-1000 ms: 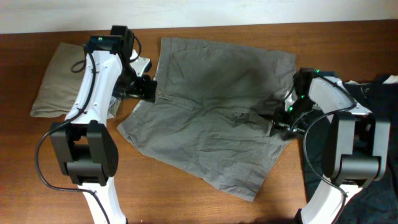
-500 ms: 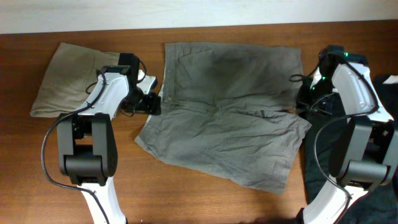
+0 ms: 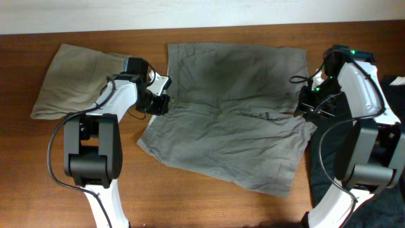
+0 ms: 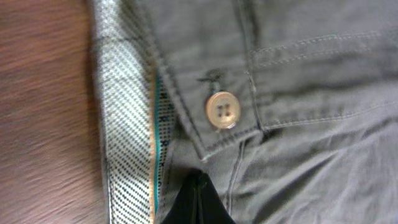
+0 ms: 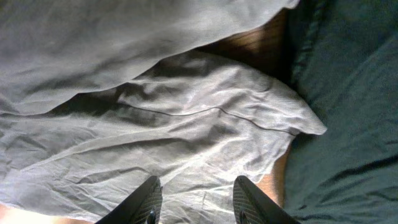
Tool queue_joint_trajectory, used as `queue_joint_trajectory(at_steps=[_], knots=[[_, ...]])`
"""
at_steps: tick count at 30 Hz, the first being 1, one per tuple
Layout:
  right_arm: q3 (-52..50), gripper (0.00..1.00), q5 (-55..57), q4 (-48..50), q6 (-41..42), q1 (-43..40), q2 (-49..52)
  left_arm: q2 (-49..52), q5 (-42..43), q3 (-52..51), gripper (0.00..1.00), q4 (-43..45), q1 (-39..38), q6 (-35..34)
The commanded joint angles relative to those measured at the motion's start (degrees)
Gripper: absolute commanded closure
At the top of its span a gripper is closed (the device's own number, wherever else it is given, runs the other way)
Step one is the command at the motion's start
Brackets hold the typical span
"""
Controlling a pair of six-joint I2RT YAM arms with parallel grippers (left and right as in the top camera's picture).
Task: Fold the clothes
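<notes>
Wrinkled grey shorts (image 3: 234, 120) spread flat, waistband (image 3: 169, 79) leftward

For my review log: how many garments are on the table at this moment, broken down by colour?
Wrinkled medium-grey cotton shorts, centre: 1
Khaki-beige shorts, left side: 1
Black garment, right edge, partly under the right arm: 1
Total: 3

Left gripper (image 4: 198, 186) jaws pressed together; right gripper (image 5: 196, 182) jaws spread apart.
</notes>
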Motion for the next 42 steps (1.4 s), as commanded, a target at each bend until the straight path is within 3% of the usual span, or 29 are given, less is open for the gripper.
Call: queue_joint_trajectory(at_steps=[1, 4, 6, 8, 13, 16, 17, 18, 19, 21, 23, 24, 25, 26, 27, 32, 34, 35, 36, 38, 42], knots=[[-3.9, 0.58, -1.0, 0.4, -0.5, 5.2, -0.3, 2.1, -14.4, -0.9, 1.00, -0.3, 5.2, -12.3], [-10.4, 0.59, 1.6, 5.1, 3.0, 8.2, -0.3, 2.1, -13.3, -0.9, 1.00, -2.7, 12.4, -14.5], [-18.9, 0.59, 2.1, 13.5, 4.6, 9.9, -0.3, 2.1, -9.8, -0.9, 1.00, -3.5, 14.7, -12.9], [-25.1, 0.96, 3.7, 21.4, 5.9, 9.7, -0.3, 2.1, -9.7, -0.9, 1.00, -3.8, 14.8, -12.9], [-21.9, 0.96, 9.0, 27.2, 5.9, 5.6, -0.3, 2.0, -6.1, -0.3, 0.98, -3.6, 14.7, -11.5], [-15.1, 0.96, 4.8, 23.5, 2.8, 2.8, -0.3, 2.0, -1.6, 1.6, 0.94, -4.1, 14.7, -11.4], [-14.2, 0.78, 0.6, 20.8, -0.7, 2.6, -0.3, 2.0, -0.8, 2.2, 0.93, -4.4, 14.7, -11.4], [-14.0, 0.50, -3.6, 17.9, -3.5, 2.7, -0.3, 2.0, -0.1, 2.6, 0.90, -4.7, 14.6, -11.4], [-14.3, 0.45, -6.2, 16.0, -4.7, 3.1, -0.3, 2.0, 0.6, 2.7, 0.86, -4.7, 14.6, -10.7], [-15.8, 0.43, -8.6, 15.3, -5.2, 4.9, -0.3, 1.9, 1.5, 2.9, 0.73, -5.0, 14.4, -9.0], [-18.3, 0.41, -8.6, 17.6, -5.2, 7.5, -0.3, 1.9, 1.5, 3.5, 0.67, -5.8, 14.4, -9.0], [-20.5, 0.43, -8.1, 20.5, -5.1, 9.4, -0.3, 1.9, 1.5, 3.7, 0.66, -6.1, 14.4, -9.0], [-22.1, 0.59, -7.0, 23.3, -4.6, 10.7, -0.3, 1.9, 1.5, 3.7, 0.66, -6.4, 14.4, -8.3], [-23.3, 0.83, -3.9, 25.6, -2.3, 11.4, -0.2, 1.9, 1.4, 3.7, 0.66, -6.8, 14.4, -7.4], [-23.5, 0.95, -0.2, 26.9, -0.3, 11.6, -0.2, 1.9, 1.4, 3.7, 0.66, -7.0, 14.4, -7.0], [-18.5, 0.96, 12.1, 33.3, 4.4, 7.5, -0.2, 1.9, 1.4, 3.7, 0.65, -7.0, 14.4, -6.8], [-13.1, 0.96, 11.8, 34.2, 4.3, 4.7, -0.2, 1.9, 1.4, 3.7, 0.51, -6.0, 14.4, -6.9], [-10.1, 0.76, 10.7, 32.9, 2.7, 4.2, -0.2, 1.9, 1.4, 3.7, 0.49, -5.5, 14.4, -6.9], [-7.8, 0.48, 10.3, 30.4, 1.5, 4.2, -0.2, 1.9, 1.4, 4.5, 0.49, -6.2, 14.4, -6.8], [-2.3, 0.39, 10.3, 22.8, 0.9, 4.2, -0.2, 1.9, 1.5, 8.3, 0.49, -10.3, 14.6, -6.8], [9.4, 0.35, 2.0, 8.0, -2.2, 4.1, -2.0, 0.3, 0.9, 28.7, 0.48, -31.5, 14.9, -2.3]])
